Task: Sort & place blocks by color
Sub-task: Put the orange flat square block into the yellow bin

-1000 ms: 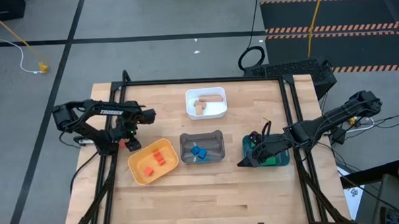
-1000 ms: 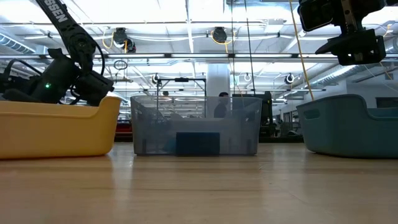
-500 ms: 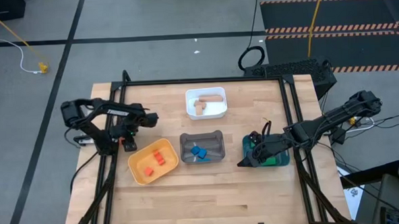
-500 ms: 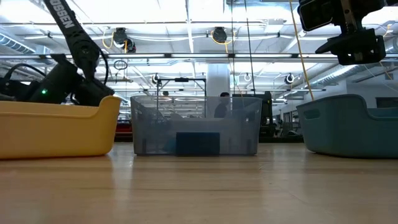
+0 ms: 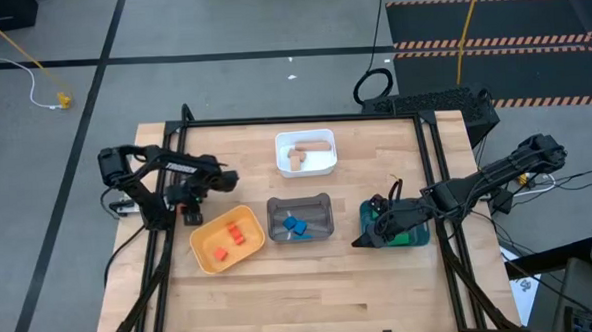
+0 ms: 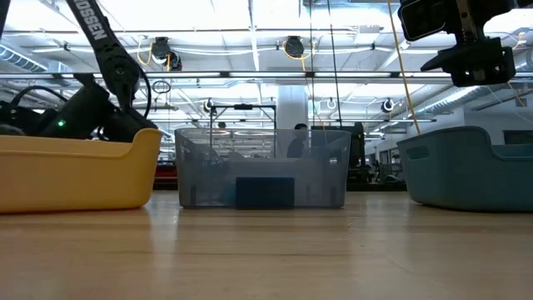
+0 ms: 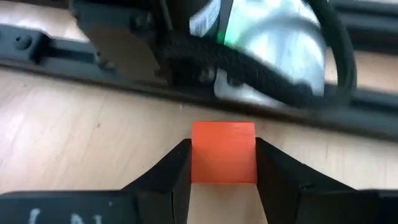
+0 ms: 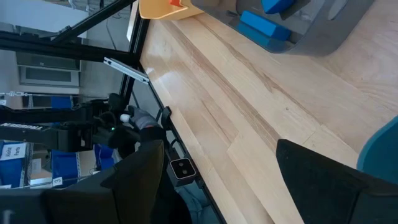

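I take the yellow tray [image 5: 227, 239] as landmark: three red-orange blocks [image 5: 232, 238] lie in it. Just beyond its far-left corner my left gripper [image 7: 222, 163] sits low on the table [image 5: 311, 285], jaws clamped on another orange block [image 7: 224, 153]. Right of the yellow tray, the grey tray [image 5: 300, 218] holds blue blocks [image 5: 296, 226]; farther right the teal tray [image 5: 407, 237], with my right gripper [image 5: 371, 235] over it, jaws wide, nothing held. Beyond, the white tray [image 5: 305, 154] holds tan blocks [image 5: 303, 154]. Left arm lettering only partly readable.
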